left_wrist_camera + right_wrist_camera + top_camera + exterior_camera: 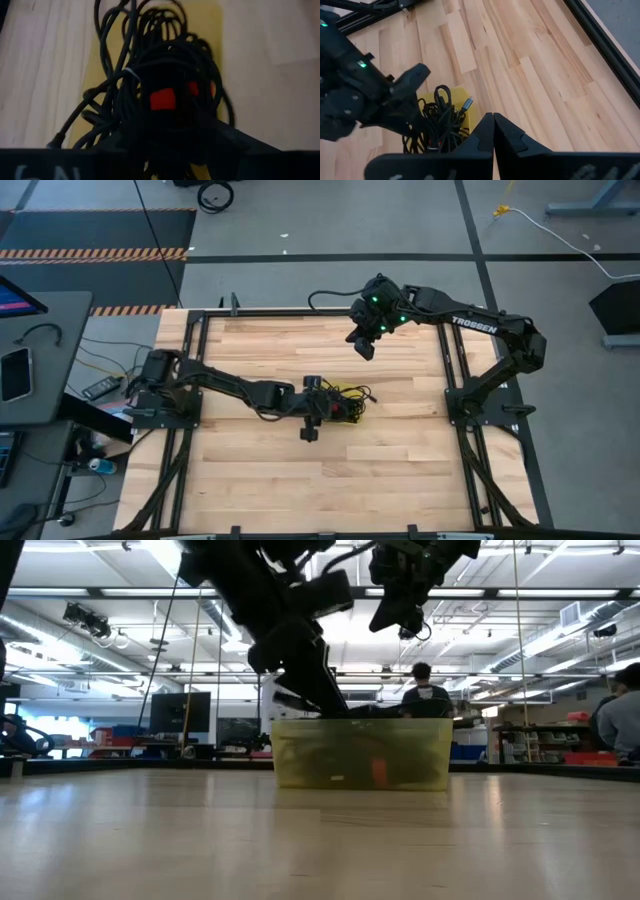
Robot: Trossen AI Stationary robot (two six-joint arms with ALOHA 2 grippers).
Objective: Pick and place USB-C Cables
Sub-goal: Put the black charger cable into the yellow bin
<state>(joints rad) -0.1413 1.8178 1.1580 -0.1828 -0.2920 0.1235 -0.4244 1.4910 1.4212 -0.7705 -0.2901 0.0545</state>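
Note:
A small yellow see-through bin (pixel 300 755) stands in the middle of the table and holds a tangled pile of black USB-C cables (pixel 165 60). One bundle carries a red tie (pixel 162 99), and cable loops (pixel 441 95) stick up over the rim. My left gripper (pixel 328 404) reaches slanting down into the bin from its left end, open, with the red-tied bundle right at its fingers. My right gripper (pixel 493 116) is shut and holds nothing. It hangs well above the table (pixel 366 348), toward the far edge from the bin. My left gripper stands at the near top of the cable pile (pixel 150 125), coming in slanting down from the table's left. Fingers and cables merge into one dark mass there, so I cannot tell whether they touch.
Bare wooden tabletop (pixel 300 480) lies all around the bin, framed by black rails (pixel 452 370). People stand in the room beyond the far edge (pixel 425 690). A desk with a phone (pixel 15 373) stands off the table's left side.

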